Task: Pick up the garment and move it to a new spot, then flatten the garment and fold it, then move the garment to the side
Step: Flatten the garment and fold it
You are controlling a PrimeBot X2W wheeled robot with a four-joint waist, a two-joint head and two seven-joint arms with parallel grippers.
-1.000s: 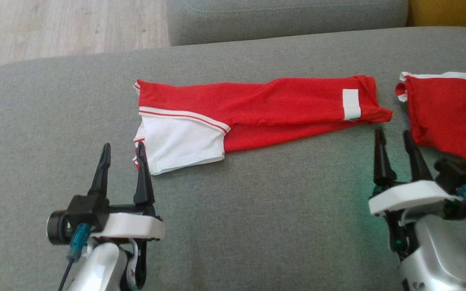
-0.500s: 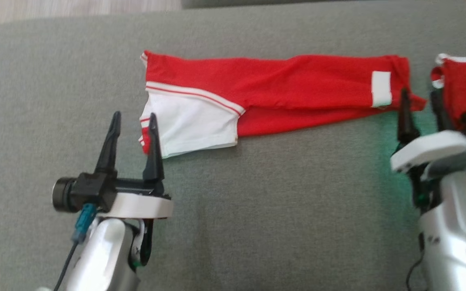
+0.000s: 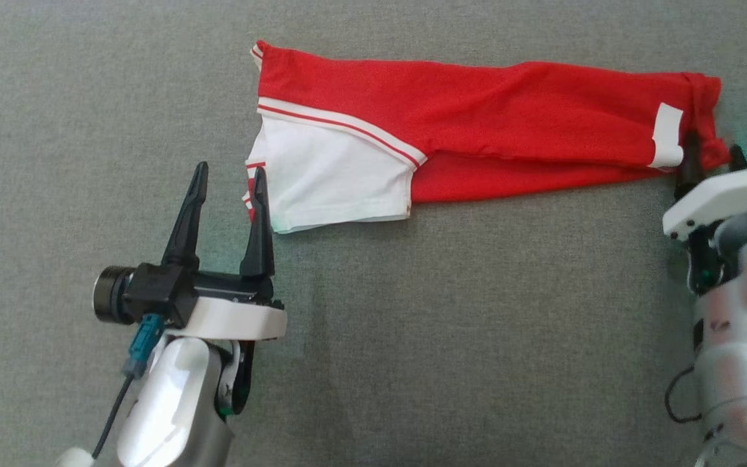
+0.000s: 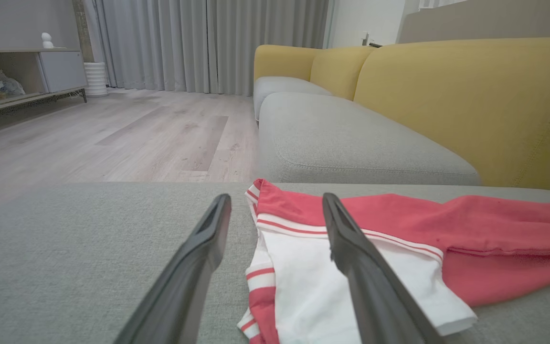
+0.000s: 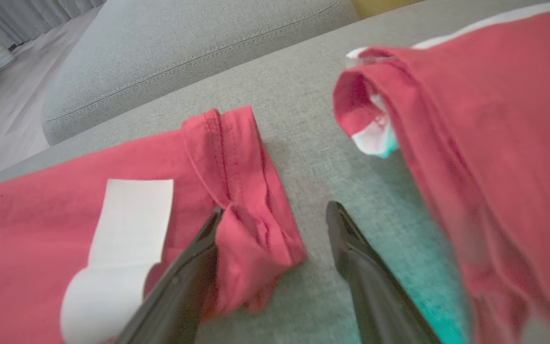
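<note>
Grey cushion (image 3: 412, 337) carries everything, and the wrist view shows a wood floor (image 4: 112, 138) beyond its far edge. The garment (image 3: 477, 123), red with a white striped sleeve end, lies flat in a long folded strip along the cushion's far side, running left to right. A second red garment (image 5: 485, 119) lies at the cushion's right edge, just beside the strip's right end but apart from it. Left arm comes up from the near left with its forearm pale. The left gripper (image 3: 229, 170) points toward the far edge with the fingers spread wide and nothing between them. Its right finger (image 4: 351, 253) crosses the white sleeve's left margin; contact cannot be told. Right arm stands at the right edge. The right gripper (image 5: 276, 210) is also wide open and grips nothing. Its left finger (image 5: 194, 267) rests against the bunched red hem at the strip's right end; the other finger is over bare cushion. A white patch (image 5: 122, 224) sits just left of that hem.
</note>
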